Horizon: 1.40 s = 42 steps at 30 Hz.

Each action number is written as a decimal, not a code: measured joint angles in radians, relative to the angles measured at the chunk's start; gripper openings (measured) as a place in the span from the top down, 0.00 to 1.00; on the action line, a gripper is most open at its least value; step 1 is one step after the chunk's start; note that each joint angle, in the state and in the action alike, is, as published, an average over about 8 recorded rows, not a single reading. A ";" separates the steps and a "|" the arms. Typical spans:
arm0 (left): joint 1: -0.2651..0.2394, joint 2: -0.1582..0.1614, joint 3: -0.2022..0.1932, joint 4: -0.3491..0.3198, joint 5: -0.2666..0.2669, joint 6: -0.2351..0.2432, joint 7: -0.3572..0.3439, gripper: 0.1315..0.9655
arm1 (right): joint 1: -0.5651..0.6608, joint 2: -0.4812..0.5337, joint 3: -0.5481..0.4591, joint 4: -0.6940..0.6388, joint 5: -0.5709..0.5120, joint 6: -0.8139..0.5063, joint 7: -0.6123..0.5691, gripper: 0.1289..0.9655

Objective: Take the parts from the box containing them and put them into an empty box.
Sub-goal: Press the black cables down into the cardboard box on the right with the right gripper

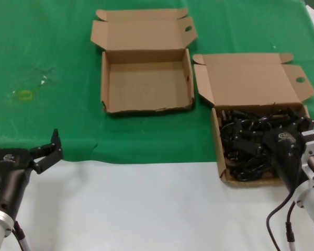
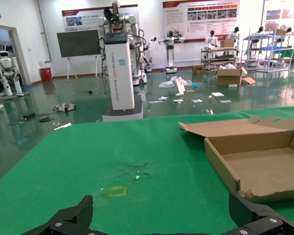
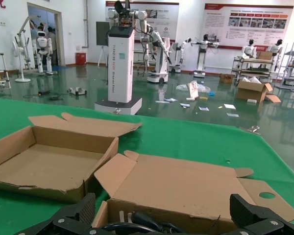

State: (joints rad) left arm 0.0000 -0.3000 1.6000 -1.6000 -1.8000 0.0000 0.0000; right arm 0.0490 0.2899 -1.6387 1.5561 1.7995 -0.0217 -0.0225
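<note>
**Right gripper over the full box, left arm waiting at the table edge**

Your right gripper (image 1: 261,149) hangs over the parts (image 1: 246,137) — a black tangled heap filling the box containing them (image 1: 222,172), which sits at the right of the table (image 1: 146,209) with its tall lid (image 1: 251,78) laid open behind it. The right wrist view shows the gripper's fingers (image 3: 257,215) spread wide, one to each side of the box's far wall, with dark parts just visible inside; nothing is pinched between them. The empty box (image 1: 146,81) lies just to the left of the full one on the green cloth (image 1: 42,63), its short lid (image 1: 144,31) folded back and its bare cardboard floor showing — the two cartons are near each other but not touching. Your left gripper (image 1: 42,154) is parked at the near left, at the cloth's front edge, its fingers (image 2: 63,220) also spread and holding nothing. A small yellow mark (image 1: 25,94) sits on the cloth ahead of it.
</note>
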 joint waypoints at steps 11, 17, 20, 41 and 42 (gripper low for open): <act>0.000 0.000 0.000 0.000 0.000 0.000 0.000 0.00 | 0.000 0.000 0.000 0.000 0.000 0.000 0.000 0.00; 0.000 0.000 0.000 0.000 0.000 0.000 0.000 0.00 | 0.000 0.000 0.000 0.000 0.000 0.000 0.000 0.00; 0.000 0.000 0.000 0.000 0.000 0.000 0.000 0.00 | 0.000 0.000 0.000 0.000 0.000 0.000 0.000 0.00; 0.000 0.000 0.000 0.000 0.000 0.000 0.000 0.07 | 0.004 0.008 0.002 0.006 -0.003 -0.005 -0.003 0.00; 0.000 0.000 0.000 0.000 0.000 0.000 0.000 0.08 | 0.005 0.012 0.001 0.006 -0.003 -0.005 -0.003 0.00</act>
State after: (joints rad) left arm 0.0000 -0.3000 1.6000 -1.6000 -1.8000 0.0000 0.0000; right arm 0.0535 0.3021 -1.6380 1.5624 1.7961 -0.0270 -0.0256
